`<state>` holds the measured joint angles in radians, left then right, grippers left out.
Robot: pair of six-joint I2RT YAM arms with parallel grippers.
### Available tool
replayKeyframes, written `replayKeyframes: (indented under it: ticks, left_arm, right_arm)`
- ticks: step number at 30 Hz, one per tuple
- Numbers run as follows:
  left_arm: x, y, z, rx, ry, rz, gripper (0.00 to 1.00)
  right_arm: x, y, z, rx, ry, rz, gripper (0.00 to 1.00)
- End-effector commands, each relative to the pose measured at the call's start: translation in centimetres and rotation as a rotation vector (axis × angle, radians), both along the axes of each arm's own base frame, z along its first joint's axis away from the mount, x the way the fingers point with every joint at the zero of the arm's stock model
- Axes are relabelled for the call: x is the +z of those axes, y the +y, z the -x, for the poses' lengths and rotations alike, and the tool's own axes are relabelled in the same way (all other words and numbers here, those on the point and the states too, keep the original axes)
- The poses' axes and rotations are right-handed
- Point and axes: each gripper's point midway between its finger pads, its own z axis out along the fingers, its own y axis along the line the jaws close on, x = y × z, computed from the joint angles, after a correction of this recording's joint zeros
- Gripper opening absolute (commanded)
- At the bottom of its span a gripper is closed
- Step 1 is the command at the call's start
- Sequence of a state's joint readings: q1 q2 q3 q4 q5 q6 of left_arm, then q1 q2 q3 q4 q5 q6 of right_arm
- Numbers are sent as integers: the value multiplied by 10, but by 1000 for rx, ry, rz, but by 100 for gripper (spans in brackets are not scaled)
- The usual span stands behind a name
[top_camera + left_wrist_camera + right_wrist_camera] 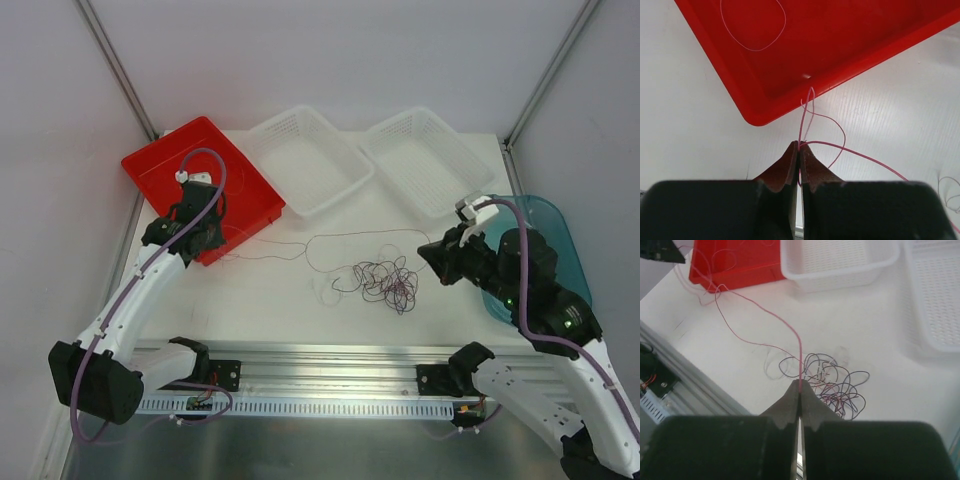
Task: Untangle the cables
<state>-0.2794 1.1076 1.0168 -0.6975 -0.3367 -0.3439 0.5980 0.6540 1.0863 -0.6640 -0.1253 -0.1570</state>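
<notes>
Each pincer is clamped shut on a hair-thin pink cable (pixel 799 360). The left pincer (pixel 799 146) sits just beside the rounded corner of the glossy red plastic tray (pixel 840 45). The right pincer (pixel 800 385) is above the loosely curled purple, dark and white cables (pixel 385 282) on the white desk (pixel 270 300).

I work on a white table (pixel 270 310) with a faintly ribbed top, boxed in by plain pale panels: a left wall (pixel 50 150), a back wall (pixel 330 50) and a right wall (pixel 600 100). Slim metal posts (pixel 118 68) run up the two back corners. A slotted aluminium rail (pixel 330 375) edges the near side, with a brushed metal sheet (pixel 330 450) below it. The light is soft and even
</notes>
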Motion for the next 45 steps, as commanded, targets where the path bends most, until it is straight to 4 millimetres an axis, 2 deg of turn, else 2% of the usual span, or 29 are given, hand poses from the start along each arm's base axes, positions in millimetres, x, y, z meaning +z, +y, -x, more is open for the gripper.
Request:
replayKeyframes:
  ticks: [1,2,6,9,13,14,17,19,22,25,27,29,30,35,36,38,39,41,44,45]
  left_arm:
    - [13,22,-5,41,-24,-85,0]
    - [12,26,-3,49,-14,-98,0]
    - [1,45,1,112,27,-123,0]
    - [-2,52,2,136,38,-132,0]
    - [4,61,0,161,26,-147,0]
    - [5,64,0,167,27,-160,0]
    - [4,80,2,209,54,-212,0]
    - [2,88,4,237,68,-211,0]
    - [7,80,0,224,44,-152,0]
    - [18,60,-4,164,-7,-46,0]
    - [27,43,-5,100,-38,34,0]
    - [33,29,-6,43,-59,88,0]
    - [37,17,-3,-5,-73,139,0]
    - [47,-15,9,-134,-113,266,0]
    - [44,-20,11,-152,-112,281,0]
    - [46,-30,16,-191,-121,320,0]
    - [43,-34,19,-207,-114,333,0]
    - [41,-40,22,-232,-112,348,0]
    - [40,-46,26,-266,-111,362,0]
    - [40,-47,27,-272,-110,366,0]
  right_arm:
    - [10,-34,2,-133,-34,36,1]
    - [21,-39,4,-150,-64,19,1]
    - [46,-63,8,-251,-136,10,1]
    - [56,-78,7,-318,-166,24,1]
    - [63,-95,7,-405,-178,22,1]
    - [67,-105,8,-461,-194,17,1]
    - [83,-126,12,-551,-250,-6,1]
    - [87,-133,14,-576,-261,3,1]
    - [76,-117,10,-502,-208,43,1]
    - [42,-97,-6,-453,-97,105,1]
    - [4,-80,-17,-414,8,148,1]
    - [-14,-70,-27,-410,47,148,1]
    - [-37,-65,-32,-411,96,168,1]
    - [-83,-44,-58,-391,202,219,3]
    - [-90,-40,-60,-379,223,230,9]
    - [-108,-29,-64,-334,296,267,27]
    - [-111,-23,-65,-310,314,269,43]
    - [-114,-3,-65,-223,326,243,56]
    - [-106,28,-64,-94,294,206,63]
    - [-109,36,-65,-67,297,216,66]
